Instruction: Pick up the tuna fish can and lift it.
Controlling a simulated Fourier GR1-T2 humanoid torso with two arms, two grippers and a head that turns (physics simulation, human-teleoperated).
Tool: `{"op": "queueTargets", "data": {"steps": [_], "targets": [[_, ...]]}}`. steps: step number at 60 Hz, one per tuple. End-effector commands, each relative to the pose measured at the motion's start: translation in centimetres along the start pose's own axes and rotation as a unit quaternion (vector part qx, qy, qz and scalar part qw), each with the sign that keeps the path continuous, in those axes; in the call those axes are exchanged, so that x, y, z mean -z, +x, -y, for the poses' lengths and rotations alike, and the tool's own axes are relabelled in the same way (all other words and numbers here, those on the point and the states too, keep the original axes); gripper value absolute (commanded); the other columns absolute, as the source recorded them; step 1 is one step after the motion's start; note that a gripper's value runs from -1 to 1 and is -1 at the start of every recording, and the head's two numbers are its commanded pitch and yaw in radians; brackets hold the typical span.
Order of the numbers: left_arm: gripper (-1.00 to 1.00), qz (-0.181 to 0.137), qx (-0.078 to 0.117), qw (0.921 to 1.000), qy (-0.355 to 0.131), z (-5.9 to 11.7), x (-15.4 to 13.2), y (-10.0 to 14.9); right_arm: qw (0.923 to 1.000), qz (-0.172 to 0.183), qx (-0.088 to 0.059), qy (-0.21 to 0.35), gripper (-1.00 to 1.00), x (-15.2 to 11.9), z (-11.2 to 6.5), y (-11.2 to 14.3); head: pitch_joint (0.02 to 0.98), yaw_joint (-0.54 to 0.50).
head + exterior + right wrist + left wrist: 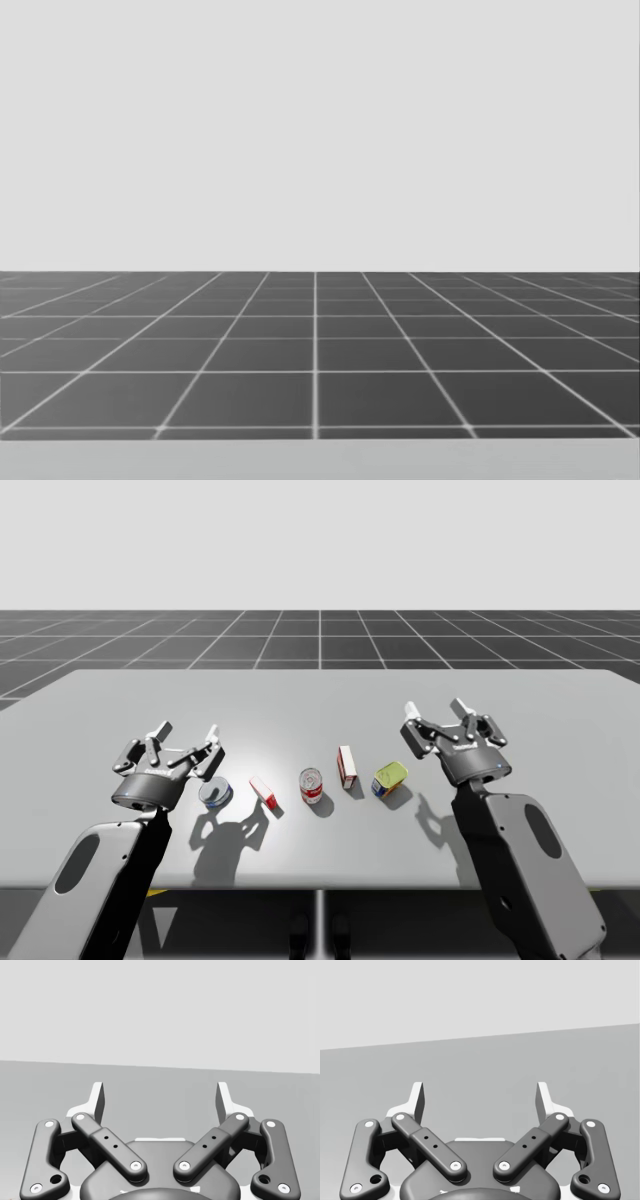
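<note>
Left tool (187, 736) hangs above the worktop (320, 695), jaws spread wide, nothing between them. The tuna can (215, 793), low and blue, sits on the worktop at the left end of a row. In the high view it shows just beside the left tool's base, on its right; whether the tool is straight over it, I cannot tell.

Along the row to the right comes a small box (263, 793) lying at a slant near the tuna can. Then a red can (311, 785), upright, and a tall box (347, 766) standing on end. Last, a yellow tin (390, 778), tilted, close by the tall box.

Right tool (437, 716) is up in the air, right of the yellow tin and apart from it, released, holding nothing.

Left wrist view: fingers (417, 1102) well apart, bare worktop ahead. Right wrist view: fingers (225, 1102) wide, grey worktop ahead, nothing gripped. Head view looks out over the dark gridded floor (320, 350).
</note>
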Motion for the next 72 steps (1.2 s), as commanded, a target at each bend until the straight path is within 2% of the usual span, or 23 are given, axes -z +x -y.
{"op": "queueTargets", "data": {"steps": [1,3,4,6,8,12,22,30,38,46,52,72], "targets": [[-1.00,0.000,0.000,1.0000,0.001,-0.04,0.02,0.03,0.9997,0.019,0.005,-0.014,-1.00,-0.16,0.08,-0.11,0.081,-0.01],[-1.00,0.000,0.001,1.0000,0.001,-0.02,0.02,0.02,0.9996,0.025,-0.012,-0.008,-1.00,-0.16,0.05,-0.11,0.086,-0.01],[-1.00,0.000,0.001,1.0000,0.001,-0.02,0.01,0.02,0.9996,0.024,-0.013,-0.008,-1.00,-0.14,0.09,-0.10,0.089,-0.01],[-1.00,0.001,0.001,1.0000,0.001,-0.02,0.00,0.02,0.9998,0.019,-0.004,-0.001,-1.00,-0.07,0.11,-0.07,0.095,-0.01],[-1.00,0.001,0.002,1.0000,0.002,-0.01,0.00,0.02,0.9999,0.012,-0.007,0.003,-1.00,0.00,0.10,0.00,0.105,-0.01],[-1.00,0.000,0.005,1.0000,0.003,0.01,0.01,-0.02,0.9999,0.004,-0.003,0.010,-1.00,0.01,0.18,0.00,0.137,-0.01],[-1.00,-0.002,0.009,1.0000,0.003,0.05,0.01,-0.06,0.9999,0.006,-0.011,0.006,-1.00,0.06,0.10,0.00,0.235,-0.02],[-1.00,-0.003,0.011,0.9999,0.003,0.11,0.06,-0.14,0.9999,0.006,-0.011,0.004,-1.00,0.07,0.08,0.01,0.359,-0.02],[-1.00,-0.002,0.016,0.9999,0.003,0.22,0.10,-0.23,0.9997,0.000,-0.023,-0.001,-1.00,0.12,0.01,-0.14,0.495,-0.01],[-1.00,-0.003,0.018,0.9998,0.003,0.23,0.14,-0.29,0.9996,0.001,-0.029,0.003,-1.00,0.07,-0.14,-0.14,0.591,0.00],[-1.00,-0.004,0.018,0.9998,0.003,0.21,0.17,-0.32,0.9995,0.000,-0.032,0.004,-1.00,0.04,-0.23,-0.16,0.658,0.04],[-1.00,-0.007,0.014,0.9999,0.004,0.07,0.27,-0.34,0.9994,-0.008,-0.034,0.008,-1.00,0.01,-0.61,-0.26,0.817,0.28]]}}
